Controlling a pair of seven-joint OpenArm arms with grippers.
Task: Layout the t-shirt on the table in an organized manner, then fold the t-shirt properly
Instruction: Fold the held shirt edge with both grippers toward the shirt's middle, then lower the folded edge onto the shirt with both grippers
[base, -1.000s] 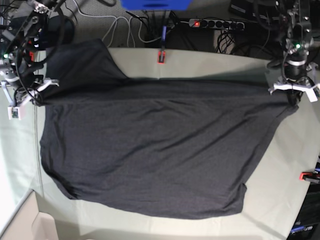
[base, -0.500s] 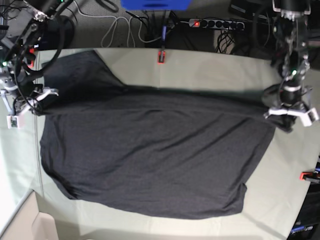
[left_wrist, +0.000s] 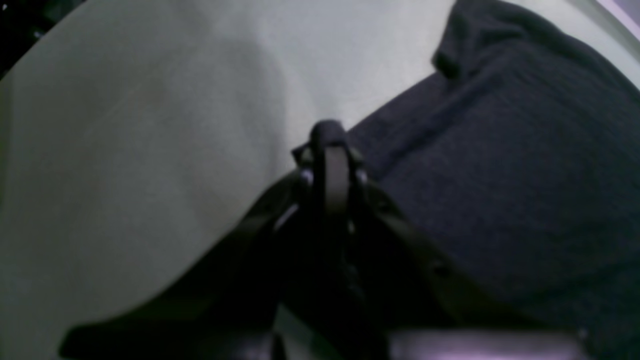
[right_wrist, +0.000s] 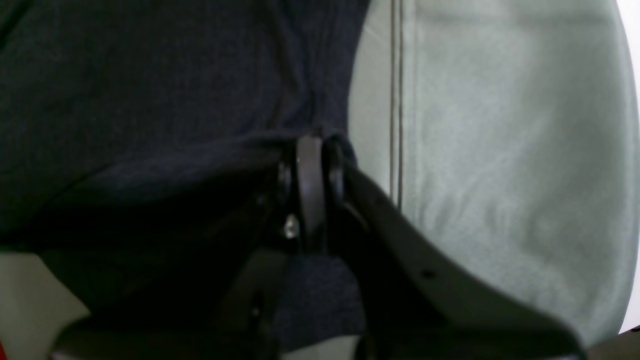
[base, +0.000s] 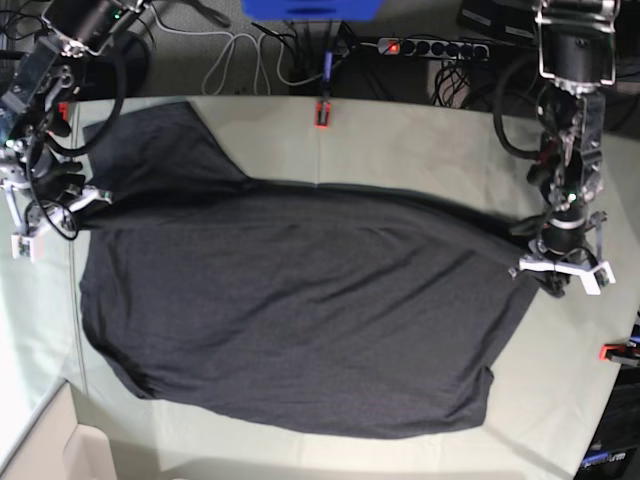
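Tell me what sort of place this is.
Probably a robotics lab bench. A cloth-draped table is held by red clamps, a power strip and loose cables lie behind it, and two arms work a t-shirt.

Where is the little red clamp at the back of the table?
In the base view, the red clamp sits on the far edge of the table, near the middle, just beyond the t-shirt and below the blue box.
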